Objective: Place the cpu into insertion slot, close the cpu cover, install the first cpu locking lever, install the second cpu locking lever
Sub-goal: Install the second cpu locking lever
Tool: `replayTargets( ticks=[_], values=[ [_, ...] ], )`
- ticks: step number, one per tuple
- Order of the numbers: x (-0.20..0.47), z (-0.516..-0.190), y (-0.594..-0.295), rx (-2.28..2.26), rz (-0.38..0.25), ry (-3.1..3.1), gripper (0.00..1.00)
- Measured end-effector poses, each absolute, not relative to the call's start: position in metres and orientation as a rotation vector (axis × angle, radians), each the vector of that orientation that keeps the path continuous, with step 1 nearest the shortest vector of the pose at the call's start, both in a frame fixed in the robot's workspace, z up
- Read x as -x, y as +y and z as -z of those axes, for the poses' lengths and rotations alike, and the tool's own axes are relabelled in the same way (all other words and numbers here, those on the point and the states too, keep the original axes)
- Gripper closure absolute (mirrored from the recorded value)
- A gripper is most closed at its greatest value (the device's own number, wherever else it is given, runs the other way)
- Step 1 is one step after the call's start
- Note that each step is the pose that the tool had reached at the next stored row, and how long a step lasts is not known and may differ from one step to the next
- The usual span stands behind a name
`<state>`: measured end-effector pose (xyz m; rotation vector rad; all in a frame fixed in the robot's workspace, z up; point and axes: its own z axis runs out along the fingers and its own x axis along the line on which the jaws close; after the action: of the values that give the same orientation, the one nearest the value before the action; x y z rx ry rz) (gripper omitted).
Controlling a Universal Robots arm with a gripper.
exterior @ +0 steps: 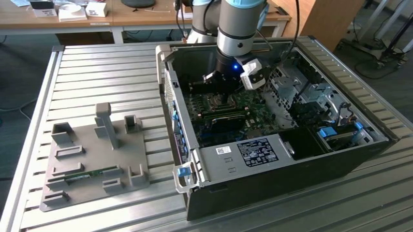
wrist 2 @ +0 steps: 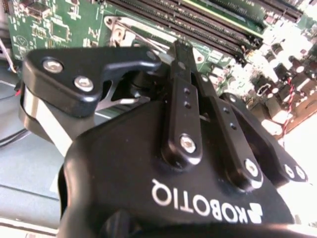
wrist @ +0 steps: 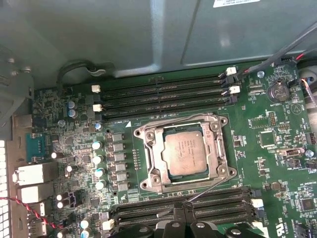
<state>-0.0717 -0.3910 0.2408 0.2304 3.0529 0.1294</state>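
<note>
First wrist view: the cpu (wrist: 185,152) lies flat in the insertion slot (wrist: 143,184), silvery top up, square to the socket
Cpu cover: the cpu cover (wrist: 154,157) is down over the chip, its frame lying around the chip's edges and the metal top showing through the cut-out
Locking lever: one thin wire lever (wrist: 208,188) runs slantwise from the socket's corner, across the green motherboard (wrist: 267,163), to the spot where my fingertips are
My gripper: my gripper (wrist: 185,212) hangs just beside the socket, over the nearer bank of black memory slots (wrist: 218,210)
My jaws: in the second wrist view my two black fingers (wrist 2: 179,84) run up side by side and meet at their tips, so my gripper (wrist 2: 182,49) is drawn together; whether the wire is caught between the tips, I cannot tell
Far side of the socket: a second bank of memory slots (wrist: 163,89) lies along the case wall
Exterior view: my gripper (exterior: 223,84) reaches down into the open computer case (exterior: 335,159), which lies on its side on a slatted metal table (exterior: 96,72)
Beside the case: a grey fixture plate (exterior: 90,159) sits toward the exterior view's left, well apart from me
</note>
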Motion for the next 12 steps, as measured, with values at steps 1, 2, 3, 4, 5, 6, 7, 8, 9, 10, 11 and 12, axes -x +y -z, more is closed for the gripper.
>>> replayTargets(
  ticks=[1, 2, 3, 4, 5, 6, 7, 8, 9, 10, 11, 12],
  values=[
    [0.0718, -0.241, -0.3908, -0.23, -0.129, 3.053, 0.89],
    [0.0718, -0.2411, -0.3905, -0.23, -0.129, 3.053, 0.89],
    [0.0718, -0.2412, -0.3902, -0.23, -0.129, 3.053, 0.89],
    [0.0718, -0.2412, -0.3898, -0.23, -0.129, 3.053, 0.89],
    [0.0718, -0.2412, -0.3896, -0.23, -0.129, 3.053, 0.89],
    [0.0719, -0.2409, -0.3896, -0.23, -0.13, 3.053, 0.89],
    [0.0723, -0.2403, -0.3896, -0.23, -0.13, 3.051, 0.89],
    [0.0732, -0.2393, -0.3896, -0.23, -0.13, 3.049, 0.89],
    [0.0745, -0.2381, -0.3896, -0.229, -0.13, 3.046, 0.89],
    [0.0765, -0.2368, -0.3896, -0.229, -0.13, 3.043, 0.89],
    [0.0787, -0.2357, -0.3896, -0.228, -0.13, 3.04, 0.89],
    [0.0809, -0.2345, -0.3896, -0.228, -0.13, 3.037, 0.89]
  ],
)
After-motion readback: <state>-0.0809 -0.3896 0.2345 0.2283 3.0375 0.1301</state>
